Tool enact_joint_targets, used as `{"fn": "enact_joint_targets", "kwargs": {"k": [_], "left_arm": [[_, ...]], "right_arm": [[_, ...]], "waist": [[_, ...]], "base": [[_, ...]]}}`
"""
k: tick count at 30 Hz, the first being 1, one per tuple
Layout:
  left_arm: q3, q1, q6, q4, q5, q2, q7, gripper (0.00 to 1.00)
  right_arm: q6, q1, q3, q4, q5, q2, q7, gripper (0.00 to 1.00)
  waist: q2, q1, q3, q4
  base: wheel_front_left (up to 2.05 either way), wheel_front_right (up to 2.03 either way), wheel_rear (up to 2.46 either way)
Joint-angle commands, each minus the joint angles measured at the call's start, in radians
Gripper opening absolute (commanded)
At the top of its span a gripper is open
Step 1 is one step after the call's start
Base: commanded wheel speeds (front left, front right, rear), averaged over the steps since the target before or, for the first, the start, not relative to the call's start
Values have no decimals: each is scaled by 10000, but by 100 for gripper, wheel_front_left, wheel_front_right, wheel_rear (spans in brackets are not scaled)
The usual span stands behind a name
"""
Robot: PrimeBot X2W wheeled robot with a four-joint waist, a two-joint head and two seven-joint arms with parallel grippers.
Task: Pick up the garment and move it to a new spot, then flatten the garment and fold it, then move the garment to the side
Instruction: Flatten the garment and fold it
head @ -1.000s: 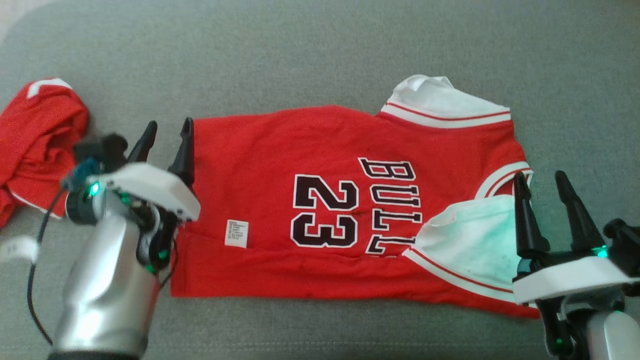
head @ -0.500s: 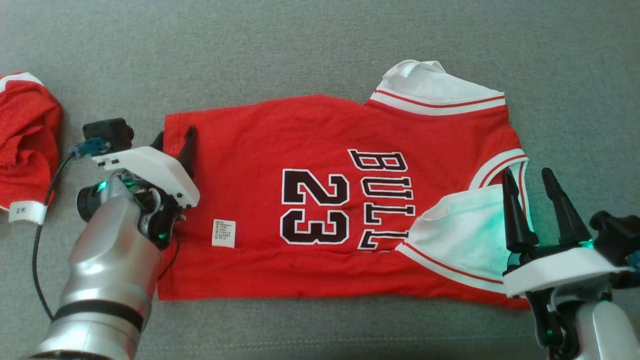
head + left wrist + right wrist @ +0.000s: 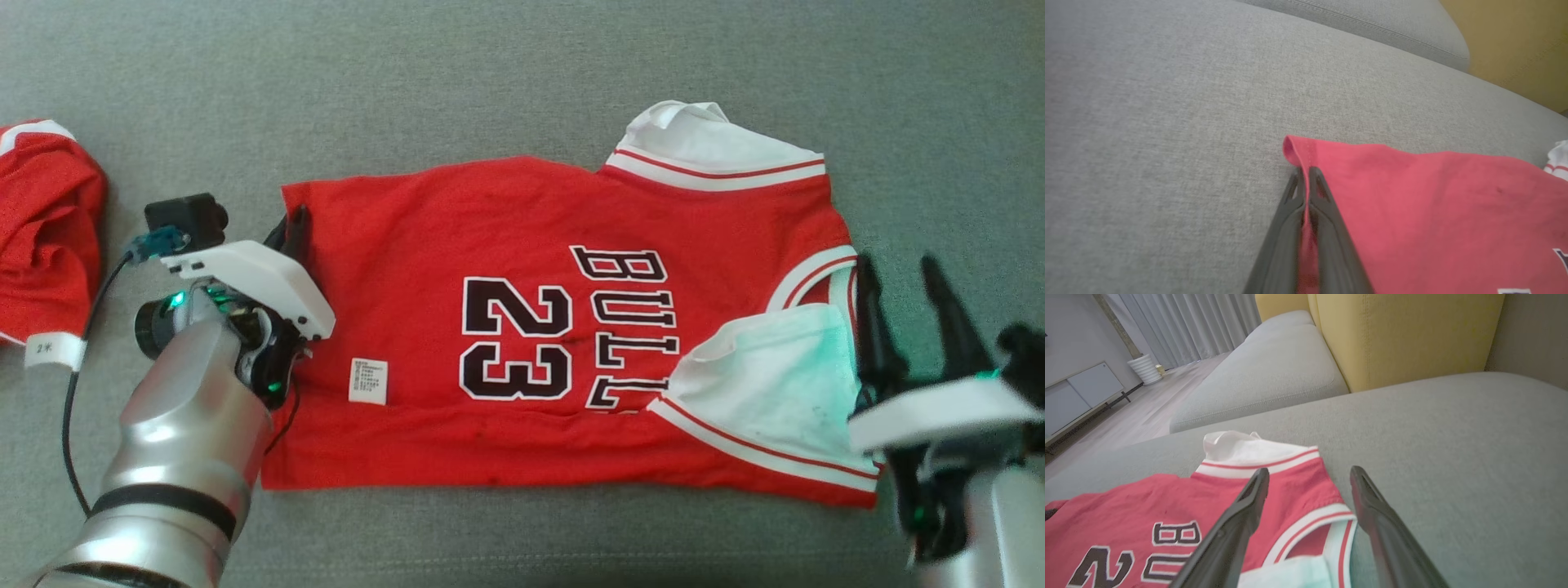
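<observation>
The garment (image 3: 531, 237), a red jersey with black "BULLS 23" lettering and white trim, lies spread on the grey sofa cushion (image 3: 490, 65), folded along its near side. My left gripper (image 3: 292, 224) is shut on the jersey's far left hem corner. In the left wrist view the two fingers (image 3: 1304, 173) pinch the red hem (image 3: 1412, 204) between them. My right gripper (image 3: 898, 265) is open at the jersey's right end, by the white-trimmed armhole. In the right wrist view its fingers (image 3: 1309, 473) straddle the striped edge of the jersey (image 3: 1167, 498) with nothing gripped.
A second red garment (image 3: 41, 237) with white trim lies bunched at the far left. A yellow backrest (image 3: 1412, 330) rises behind the cushion, with another grey seat (image 3: 1274, 367) beside it and wooden floor beyond.
My left gripper reached onto the hem corner and shut on it. The right gripper shifted slightly right. The head camera moved between the earliest frame and now.
</observation>
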Motion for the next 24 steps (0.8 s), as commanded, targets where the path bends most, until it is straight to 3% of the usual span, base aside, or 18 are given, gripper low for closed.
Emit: {"fn": "enact_joint_targets", "kwargs": {"k": [1, 6, 11, 18, 24], "left_arm": [[106, -421, -58, -139, -128, 407, -182, 0], [-222, -598, -58, -105, -295, 349, -375, 0], [-647, -872, -58, -130, -478, 207, -557, 0], [-1217, -1170, -59, -169, -799, 9, -721, 0], [-1590, -1333, -59, -157, -1095, -55, -836, 0]], "right_arm": [[67, -783, 85, -171, -121, -166, 6, 100], [67, -2066, -55, 767, -60, -565, 299, 100], [67, -4005, 358, 2734, 269, -1197, 703, 100], [67, -6151, 1781, 5440, 725, -1708, 1224, 100], [67, -7077, 3055, 6873, 1190, -1915, 1308, 100]], "waist": [[0, 0, -10, 60], [0, 0, 63, 246], [0, 0, 236, 542], [0, 0, 476, 890], [0, 0, 680, 997]], "base": [[0, 0, 0], [0, 0, 0], [0, 0, 0], [0, 0, 0], [0, 0, 0]]}}
